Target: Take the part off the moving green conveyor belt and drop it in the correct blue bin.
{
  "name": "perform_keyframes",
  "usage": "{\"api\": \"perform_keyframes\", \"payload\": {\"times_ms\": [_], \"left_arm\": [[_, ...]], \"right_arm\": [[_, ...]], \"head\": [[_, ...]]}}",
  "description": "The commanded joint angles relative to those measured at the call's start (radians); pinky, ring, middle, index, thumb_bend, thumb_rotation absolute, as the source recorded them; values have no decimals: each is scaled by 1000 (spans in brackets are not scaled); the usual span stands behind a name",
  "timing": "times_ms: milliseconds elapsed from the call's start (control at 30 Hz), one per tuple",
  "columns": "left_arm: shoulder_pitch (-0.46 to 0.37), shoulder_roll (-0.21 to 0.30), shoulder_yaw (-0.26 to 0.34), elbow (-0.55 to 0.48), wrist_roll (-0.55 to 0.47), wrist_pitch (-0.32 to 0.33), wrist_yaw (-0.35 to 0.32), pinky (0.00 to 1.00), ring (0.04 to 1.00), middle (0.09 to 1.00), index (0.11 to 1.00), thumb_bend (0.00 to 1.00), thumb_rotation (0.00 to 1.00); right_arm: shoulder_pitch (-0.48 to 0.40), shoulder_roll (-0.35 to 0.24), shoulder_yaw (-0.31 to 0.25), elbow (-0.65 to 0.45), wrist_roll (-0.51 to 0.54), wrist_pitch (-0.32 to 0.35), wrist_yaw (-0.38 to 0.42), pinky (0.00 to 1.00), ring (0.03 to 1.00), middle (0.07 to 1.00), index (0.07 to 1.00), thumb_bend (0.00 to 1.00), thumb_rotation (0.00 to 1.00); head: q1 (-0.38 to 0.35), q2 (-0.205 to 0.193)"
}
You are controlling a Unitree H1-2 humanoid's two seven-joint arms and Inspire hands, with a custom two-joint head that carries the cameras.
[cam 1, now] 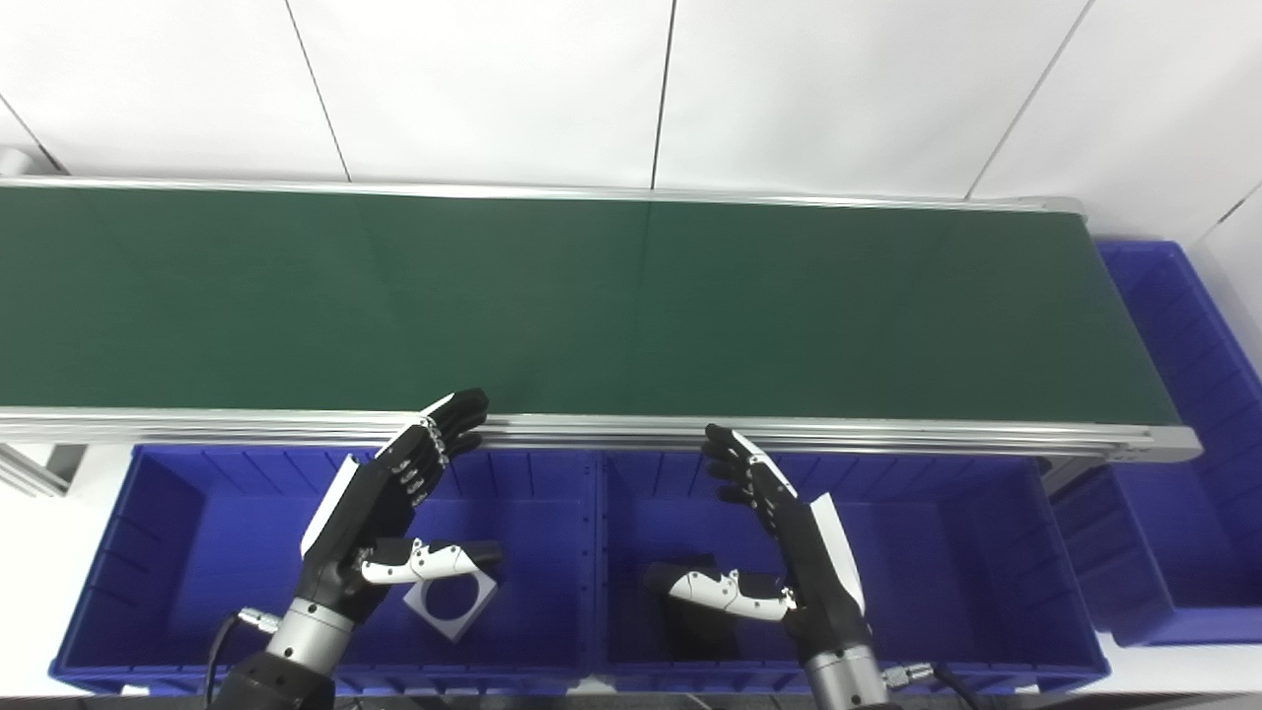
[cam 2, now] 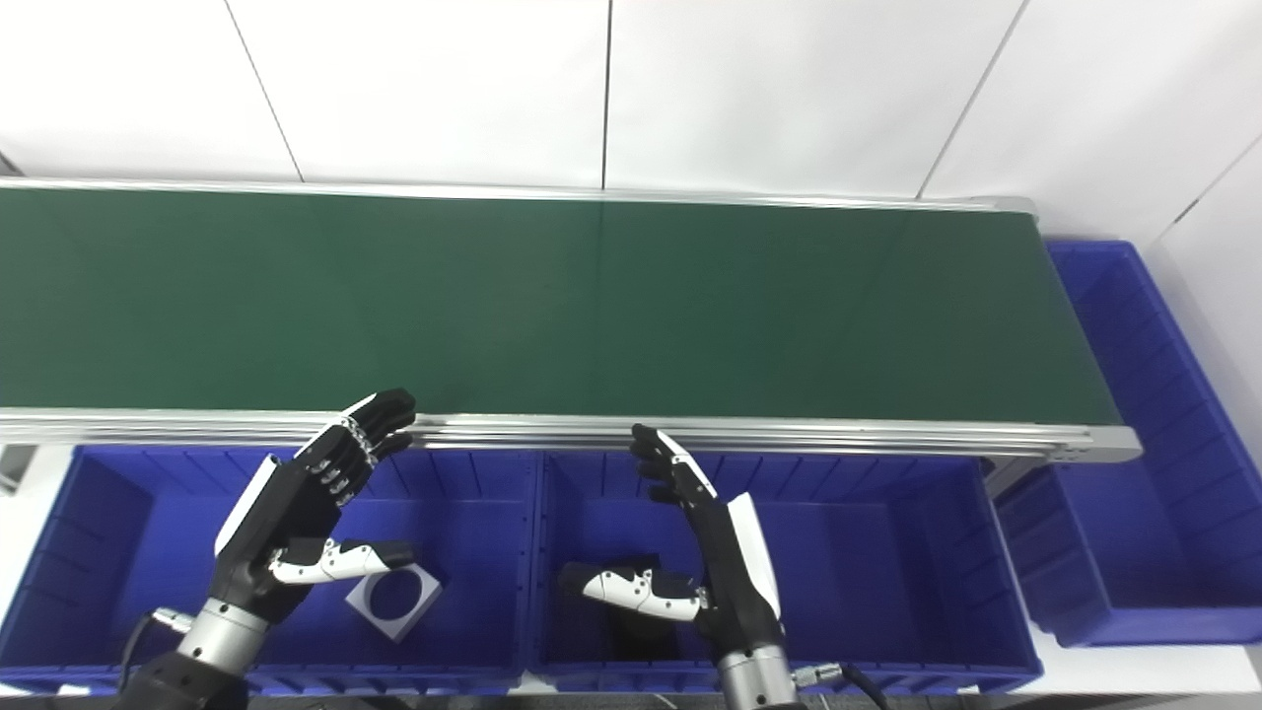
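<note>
With the green belt (cam 1: 592,296) bare, both the left hand (cam 1: 380,513) and right hand (cam 1: 789,532) hover empty, fingers spread wide, over blue bins (cam 1: 148,552) holding a white part (cam 1: 452,600) and a dark part (cam 1: 695,621), so no pick is under way.

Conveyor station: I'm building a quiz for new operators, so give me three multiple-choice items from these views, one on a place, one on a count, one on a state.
1. Where does the white square part with a round hole lie?
A. on the belt
B. in the left front bin
C. in the far-right bin

2. How many blue bins show?
A. one
B. two
C. three

3. How is the left hand?
A. open, holding nothing
B. shut on a part
C. out of view

Answers:
1 B, it rests on the left front bin floor.
2 C, two in front, one at the belt's right end.
3 A, its fingers are spread over the bin.
</note>
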Motion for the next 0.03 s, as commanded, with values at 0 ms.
{"api": "perform_keyframes", "payload": {"times_ms": [0], "left_arm": [[-7, 7, 1, -24, 11, -32, 1, 869, 897, 892, 854, 875, 161]], "right_arm": [[1, 10, 9, -39, -6, -5, -7, 776, 827, 851, 875, 836, 273]], "head": [[3, -1]]}}
